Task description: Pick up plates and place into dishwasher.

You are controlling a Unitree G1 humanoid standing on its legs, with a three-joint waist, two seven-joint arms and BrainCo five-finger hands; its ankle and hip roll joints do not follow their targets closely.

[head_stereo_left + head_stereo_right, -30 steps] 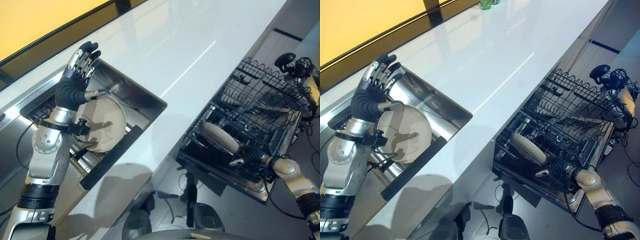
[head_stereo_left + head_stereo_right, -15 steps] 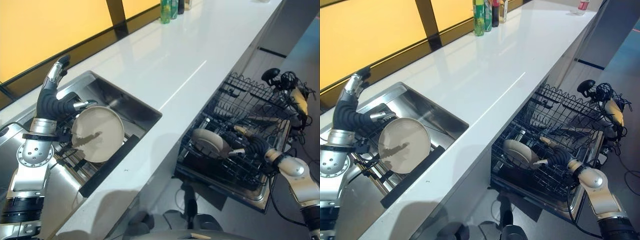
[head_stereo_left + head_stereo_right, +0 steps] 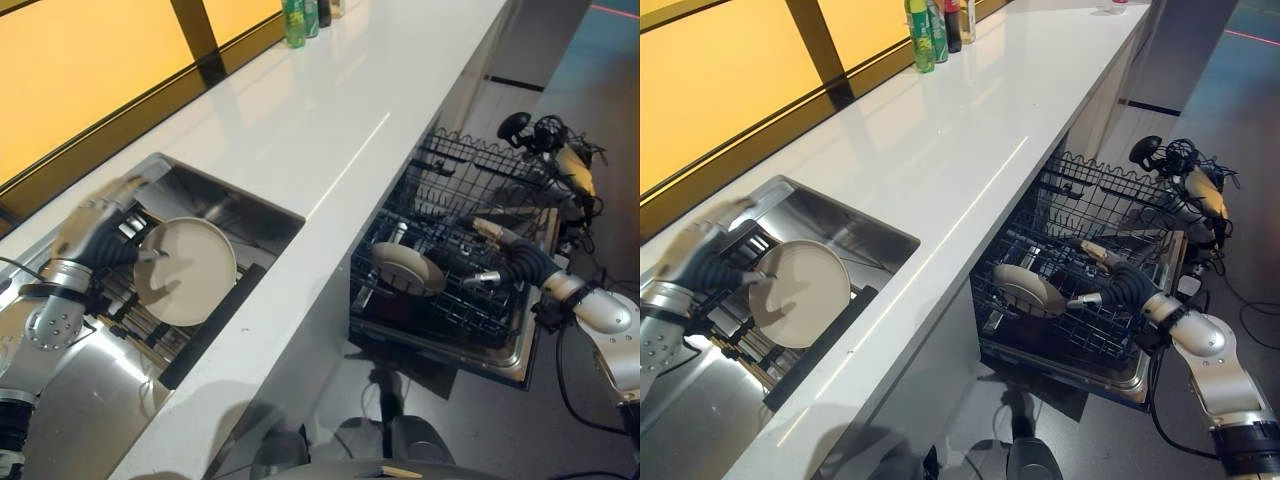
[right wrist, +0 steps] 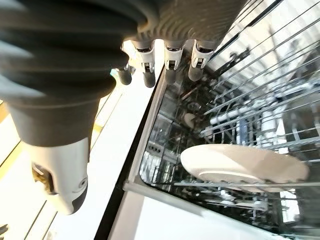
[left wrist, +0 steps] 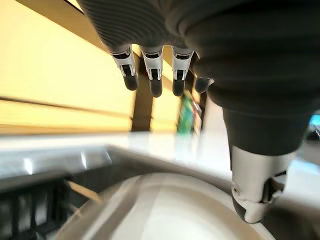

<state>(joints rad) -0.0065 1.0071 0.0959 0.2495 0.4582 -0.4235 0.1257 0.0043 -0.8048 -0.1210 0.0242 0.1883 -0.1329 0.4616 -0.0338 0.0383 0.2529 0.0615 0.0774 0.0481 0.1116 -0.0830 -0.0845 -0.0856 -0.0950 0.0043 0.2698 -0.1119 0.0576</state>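
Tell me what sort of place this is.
Most likely a kitchen. A long white countertop holds a steel sink with a plate leaning in it, and a pulled-out dishwasher rack below the counter holds another plate.

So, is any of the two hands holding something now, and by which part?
Nothing is held. The right hand is open, apart from the plate standing in the dishwasher rack. The left hand is open above the plate in the sink.

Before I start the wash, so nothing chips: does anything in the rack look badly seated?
Yes. The plate in the dishwasher rack stands tilted between the wires; the right hand is beside it, apart.
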